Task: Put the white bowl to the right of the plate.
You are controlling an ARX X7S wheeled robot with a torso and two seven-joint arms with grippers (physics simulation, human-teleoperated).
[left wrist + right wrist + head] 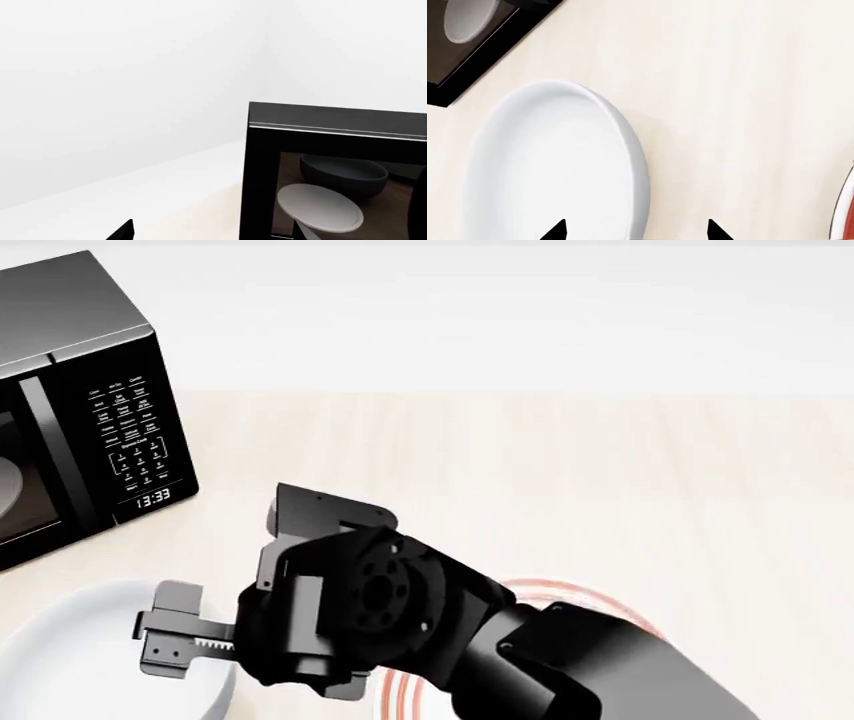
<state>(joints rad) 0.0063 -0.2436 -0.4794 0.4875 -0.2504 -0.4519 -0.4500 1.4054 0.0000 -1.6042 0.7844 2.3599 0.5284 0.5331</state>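
Observation:
The plain white bowl [80, 650] sits on the light wood counter at the lower left, in front of the microwave. It fills much of the left half of the right wrist view [554, 165]. My right gripper [635, 232] is open. One fingertip is over the bowl's inside and the other is outside its rim. In the head view the right gripper [167, 640] is at the bowl's right edge. The red-ringed plate [587, 595] lies to the right of the bowl, mostly hidden under my right arm, and its edge shows in the right wrist view [847, 210]. My left gripper [212, 232] is open and empty, facing the microwave.
A black microwave [80, 430] stands at the back left of the counter [534, 470]. It also shows in the left wrist view [333, 150], with a pale dish [320, 207] behind its window. A white wall runs behind the counter.

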